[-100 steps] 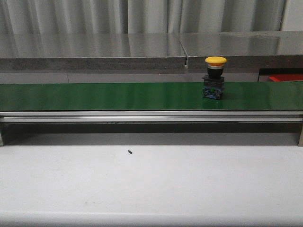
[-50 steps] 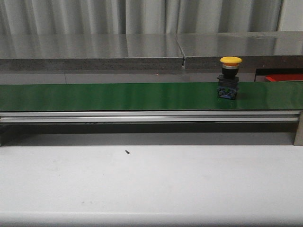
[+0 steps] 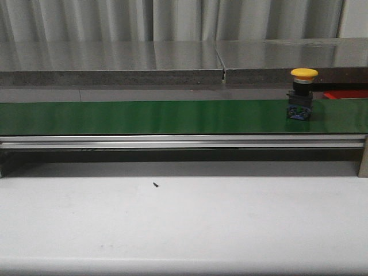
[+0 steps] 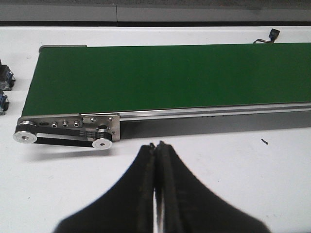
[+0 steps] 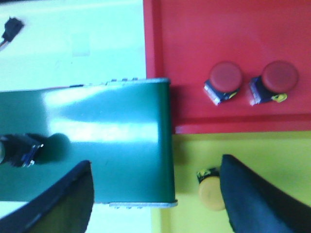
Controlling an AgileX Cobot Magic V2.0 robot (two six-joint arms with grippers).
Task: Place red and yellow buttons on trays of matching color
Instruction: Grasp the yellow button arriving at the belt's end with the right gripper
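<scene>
A yellow button (image 3: 303, 95) on a black and blue base stands upright on the green belt (image 3: 144, 117), near its right end. In the right wrist view the belt's end (image 5: 121, 145) meets a red tray (image 5: 194, 29) holding two red buttons (image 5: 225, 81) (image 5: 275, 81). Beside it, a yellow tray (image 5: 189, 160) holds a yellow button (image 5: 210, 188). My right gripper (image 5: 156, 160) hangs open above the belt's end, nothing between its fingers. A dark button base (image 5: 17, 149) shows on the belt at the frame edge. My left gripper (image 4: 156, 144) is shut and empty above the white table.
The belt's roller and pulleys (image 4: 63, 133) lie just beyond my left gripper. Two dark button bases (image 4: 5, 77) (image 4: 2, 103) sit on the table off that end of the belt. A black connector (image 5: 10, 28) lies by the red tray. A grey ledge (image 3: 115, 60) runs behind the belt.
The yellow button has ridden the belt to the right, from about the middle right towards the belt's right end. No gripper shows in the earlier frames.
</scene>
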